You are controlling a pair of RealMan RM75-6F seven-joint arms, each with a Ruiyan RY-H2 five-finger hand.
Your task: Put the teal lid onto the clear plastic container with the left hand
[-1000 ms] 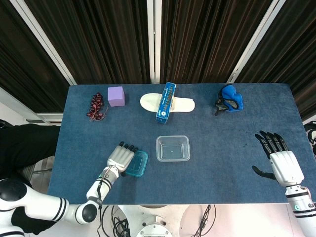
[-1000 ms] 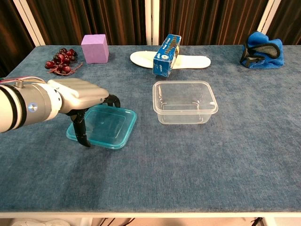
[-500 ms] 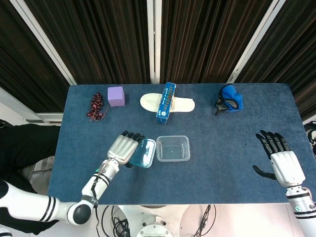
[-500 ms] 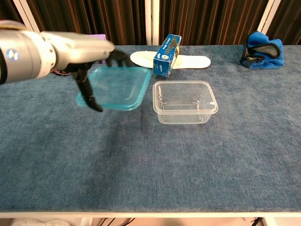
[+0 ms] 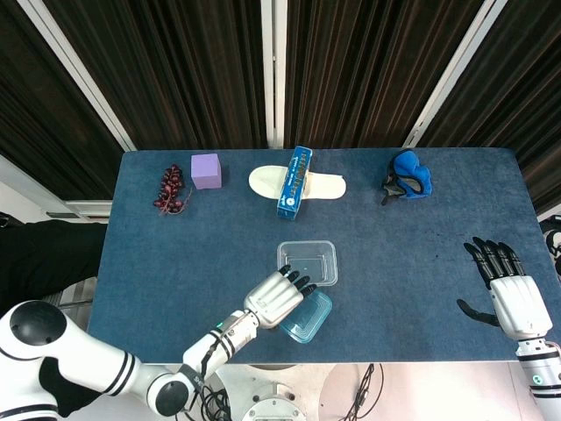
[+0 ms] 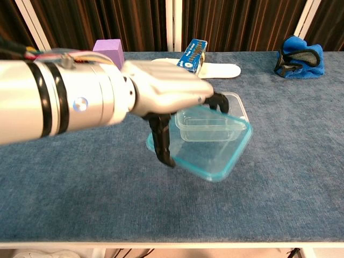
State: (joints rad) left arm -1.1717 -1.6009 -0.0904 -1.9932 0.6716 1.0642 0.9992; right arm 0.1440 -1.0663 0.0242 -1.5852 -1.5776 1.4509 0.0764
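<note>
Dark pleated curtains back the blue-carpeted table (image 5: 158,263) in the head view, where the left hand (image 5: 279,298) grips the teal lid (image 5: 308,318) just in front of the clear plastic container (image 5: 308,263), while the right hand (image 5: 508,289) hovers well apart at the right edge with its fingers spread and nothing in them; along the back lie grapes (image 5: 170,189), a purple cube (image 5: 205,170), a blue box (image 5: 294,181) across a white insole (image 5: 326,185), and a blue cloth (image 5: 409,175). Seen from the chest view, the left hand (image 6: 166,99) holds the teal lid (image 6: 215,153) tilted in the air, its raised far edge overlapping the clear plastic container (image 6: 236,121), thumb over the near rim and fingertips (image 6: 219,101) curled over the top.
</note>
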